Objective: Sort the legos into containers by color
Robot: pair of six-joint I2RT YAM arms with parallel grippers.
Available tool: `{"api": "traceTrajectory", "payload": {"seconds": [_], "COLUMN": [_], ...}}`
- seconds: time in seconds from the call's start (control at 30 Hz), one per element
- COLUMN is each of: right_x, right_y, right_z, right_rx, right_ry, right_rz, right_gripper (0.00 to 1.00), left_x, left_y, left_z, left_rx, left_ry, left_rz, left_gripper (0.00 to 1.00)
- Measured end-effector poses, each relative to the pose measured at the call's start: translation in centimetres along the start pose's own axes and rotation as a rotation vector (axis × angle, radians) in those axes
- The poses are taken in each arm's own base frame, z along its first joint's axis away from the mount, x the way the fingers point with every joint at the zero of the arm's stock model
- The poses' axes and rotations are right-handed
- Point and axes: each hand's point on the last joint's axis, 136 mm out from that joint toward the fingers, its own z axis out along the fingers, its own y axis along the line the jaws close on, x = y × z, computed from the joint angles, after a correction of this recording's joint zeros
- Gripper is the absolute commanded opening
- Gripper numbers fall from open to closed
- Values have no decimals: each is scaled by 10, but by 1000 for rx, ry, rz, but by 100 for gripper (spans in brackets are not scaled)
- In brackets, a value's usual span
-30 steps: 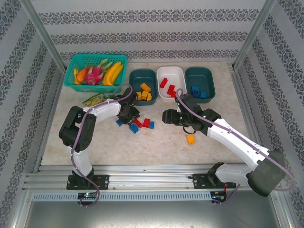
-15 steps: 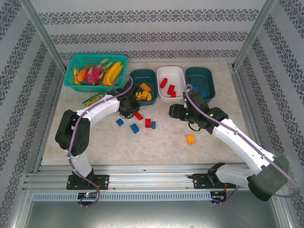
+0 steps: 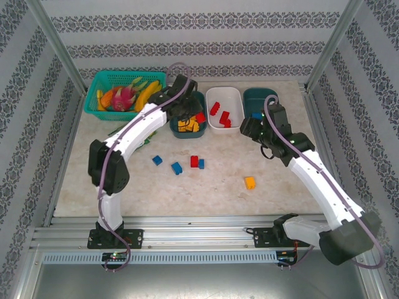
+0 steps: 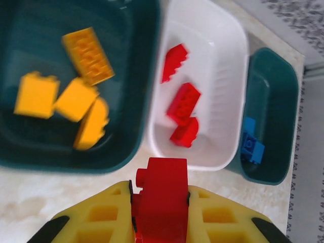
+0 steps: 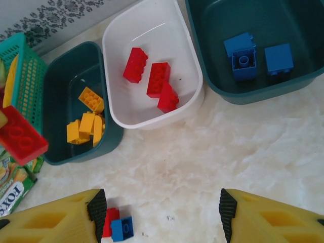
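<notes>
Top external: left arm (image 3: 134, 134) stretched far forward, left end effector (image 4: 160, 202) pinching a red brick (image 4: 163, 174) at the left teal tub's (image 5: 61, 71) right edge. Right arm (image 3: 312, 168) reached toward the right teal tub (image 5: 263, 25), right end effector (image 5: 162, 210) spread, empty.
Left teal tub held four yellow-orange bricks (image 4: 76, 98); white tub (image 5: 152, 35), three red bricks (image 4: 183, 101); right teal tub, three blue bricks (image 5: 242, 58).
Loose on desk (image 3: 218, 193): three loose blue bricks (image 3: 177, 167), one loose red brick (image 3: 194, 161), one loose yellow-orange brick (image 3: 250, 182).
</notes>
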Motion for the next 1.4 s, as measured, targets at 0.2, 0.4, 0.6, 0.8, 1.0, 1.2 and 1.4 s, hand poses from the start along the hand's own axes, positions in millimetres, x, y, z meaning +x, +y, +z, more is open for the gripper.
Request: {"api": "traceTrajectory", "payload": {"seconds": [0.2,0.4,0.6,0.8,1.0,1.2,1.4], "right_x": [-13,-20,-21,-17,-14,-12,-12], "right_y": [0,0,1,-2,-1,-1,-1], "right_z": [26,32,30,32,34,37,36], "right_rx": [-29,-61,-76,-76,-85,-80,-76], "right_ry": [1,2,5,19,35,45,49], "right_rz": [98,159,171,188,190,190,178], "right_gripper": [65,65,65,65,65,66,67], "left_x": [-2,-5,2,16,23,18,14], "left_y": [-16,-23,-18,-11,-14,-23,-27], "left_z": [64,107,130,147,149,143,139], "left_rx": [16,35,19,-19,-24,-9,-1], "left_ry": [33,34,41,54,54,38,26], "left_rz": [127,206,248,275,290,292,291], "left_gripper": [2,2,3,9,30,40,49]}}
